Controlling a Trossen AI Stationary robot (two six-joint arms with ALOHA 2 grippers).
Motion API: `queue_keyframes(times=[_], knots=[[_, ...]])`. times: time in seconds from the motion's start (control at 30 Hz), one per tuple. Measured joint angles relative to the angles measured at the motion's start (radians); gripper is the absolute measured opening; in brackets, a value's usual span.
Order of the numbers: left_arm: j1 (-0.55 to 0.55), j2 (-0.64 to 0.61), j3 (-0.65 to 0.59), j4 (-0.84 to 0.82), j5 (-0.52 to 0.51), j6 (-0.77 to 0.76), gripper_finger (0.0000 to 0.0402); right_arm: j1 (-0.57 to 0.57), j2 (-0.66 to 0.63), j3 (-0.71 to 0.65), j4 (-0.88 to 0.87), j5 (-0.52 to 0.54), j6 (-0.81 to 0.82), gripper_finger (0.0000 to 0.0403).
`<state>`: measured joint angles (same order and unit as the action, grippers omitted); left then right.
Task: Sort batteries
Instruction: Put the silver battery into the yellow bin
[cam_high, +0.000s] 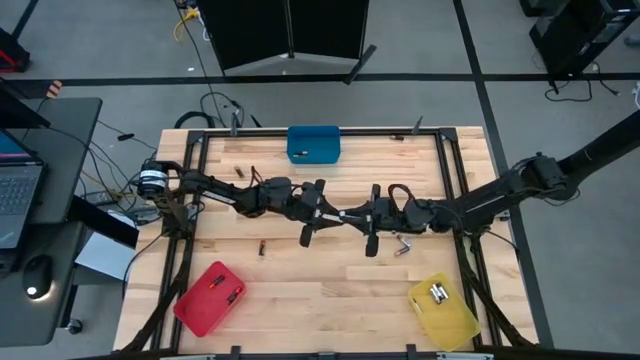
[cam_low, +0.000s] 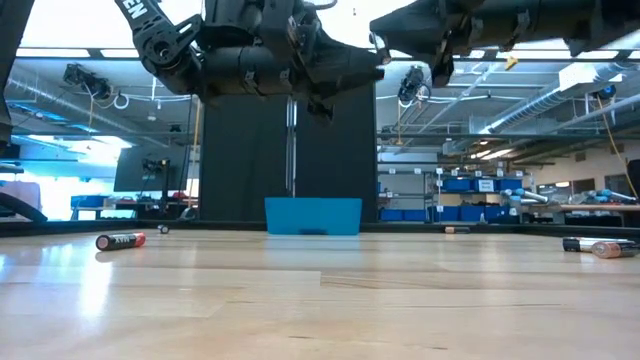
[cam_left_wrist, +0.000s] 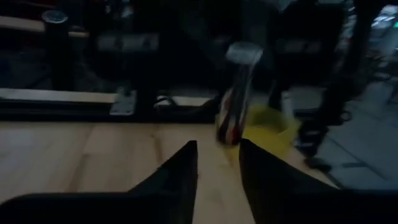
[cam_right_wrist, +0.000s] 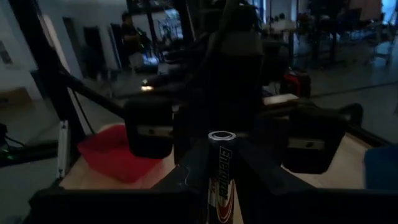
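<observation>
My two grippers meet nose to nose above the middle of the table. My right gripper (cam_high: 358, 215) (cam_right_wrist: 219, 163) is shut on a black-and-silver battery (cam_right_wrist: 219, 180) (cam_left_wrist: 236, 106). My left gripper (cam_high: 328, 214) (cam_left_wrist: 217, 148) stands open. The battery shows just past its fingertips, and nothing lies between them. Loose batteries lie on their sides on the wood at the left (cam_high: 262, 247) (cam_low: 120, 241) and at the right (cam_high: 403, 245) (cam_low: 600, 247). The blue bin (cam_high: 313, 143), red bin (cam_high: 210, 298) and yellow bin (cam_high: 443, 310) each hold batteries. My right gripper pinches the battery's body (cam_right_wrist: 217, 186) between its two fingers, coming level from the table's right side. The fingers lie across the battery. It stands roughly upright with its silver end (cam_right_wrist: 219, 135) upward, lifted well clear of the table.
Another small battery (cam_high: 240, 172) lies toward the far left of the table. A black metal frame (cam_high: 190, 200) borders the table's sides. A laptop (cam_high: 15, 200) sits on a desk beyond the left edge. Bare wood spans the near middle between the red and yellow bins.
</observation>
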<state>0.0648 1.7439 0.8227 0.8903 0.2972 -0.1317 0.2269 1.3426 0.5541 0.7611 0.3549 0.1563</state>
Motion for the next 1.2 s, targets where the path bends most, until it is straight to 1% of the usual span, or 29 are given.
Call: queue_keyframes(times=[0.1,0.2,0.3,0.37,0.47,0.57,0.63,0.77,0.97,1.1,1.2], knots=[[0.002,0.001,-0.002,-0.021,-0.045,0.051,0.0141,0.012,-0.062,0.062,-0.202,0.026,0.006,0.0060],[0.003,0.001,-0.002,-0.036,-0.082,0.092,0.0146,0.032,-0.108,0.136,-0.425,0.060,0.034,0.0060],[0.007,0.001,-0.002,-0.062,-0.103,0.125,0.0147,0.065,-0.142,0.217,-0.649,0.097,0.111,0.0060],[0.010,0.001,-0.002,-0.060,-0.107,0.132,0.0148,0.096,-0.151,0.276,-0.835,0.106,0.206,0.0060],[0.014,0.000,-0.004,-0.059,-0.111,0.155,0.0148,0.152,-0.147,0.366,-1.126,0.122,0.394,0.0060],[0.026,-0.004,-0.004,-0.055,-0.112,0.157,0.0148,0.213,-0.130,0.431,-1.364,0.120,0.626,0.0060],[0.038,-0.004,-0.004,-0.054,-0.114,0.158,0.0149,0.261,-0.111,0.456,-1.500,0.087,0.796,0.0060],[0.063,-0.004,-0.004,-0.052,-0.114,0.180,0.0149,0.380,-0.072,0.466,-1.612,-0.008,1.100,0.0060],[0.106,-0.005,-0.004,-0.034,-0.083,0.201,0.0149,0.560,0.016,0.467,-1.648,-0.119,1.468,0.0060],[0.133,-0.005,-0.004,-0.020,-0.076,0.203,0.0149,0.646,0.086,0.467,-1.651,-0.206,1.670,0.0060],[0.151,-0.005,-0.004,-0.019,-0.047,0.201,0.0149,0.684,0.143,0.467,-1.659,-0.272,1.768,0.0060]])
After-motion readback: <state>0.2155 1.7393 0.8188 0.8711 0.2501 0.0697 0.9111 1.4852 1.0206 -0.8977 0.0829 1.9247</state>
